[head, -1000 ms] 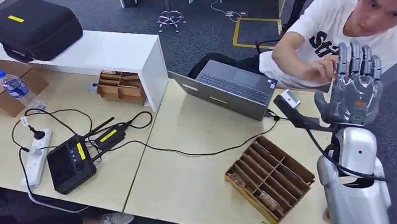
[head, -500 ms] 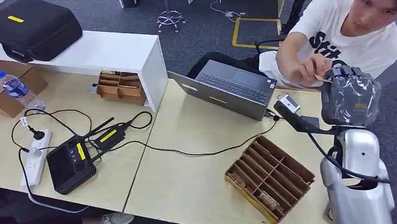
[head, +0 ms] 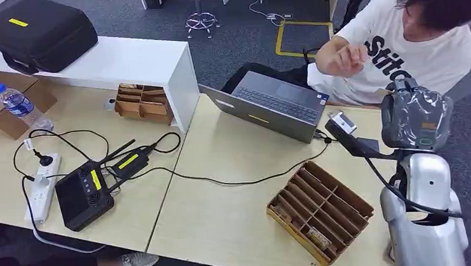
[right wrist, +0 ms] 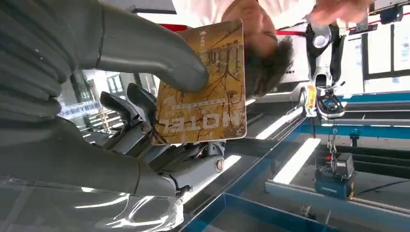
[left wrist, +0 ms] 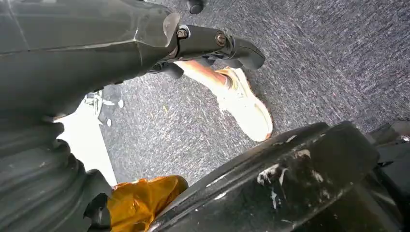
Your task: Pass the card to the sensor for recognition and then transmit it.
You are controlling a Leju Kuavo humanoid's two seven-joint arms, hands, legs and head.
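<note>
A brown card (right wrist: 203, 92) printed with bare trees and the word HOTEL is pinched by my right hand (head: 416, 118) between the thick grey thumb (right wrist: 145, 53) and the darker fingers (right wrist: 130, 108). In the head view that hand is raised over the table's right end, fingers curled in, near a person in a white shirt. A small white device on a black arm (head: 342, 118) sits just left of the hand. A black box with a yellow label (head: 84, 194) lies far left. My left hand (left wrist: 212, 43) hangs over the carpet and holds nothing.
The person's hand (head: 343, 58) is lifted above an open laptop (head: 273, 102). A cardboard divider tray (head: 320, 210) lies to the left of my right arm. Cables, a power strip (head: 43, 184), a bottle (head: 19, 105) and a black case (head: 37, 30) are on the left.
My right hand went from fingers upright and spread to curled around the card that the person put into it. The person's hand has pulled back and up.
</note>
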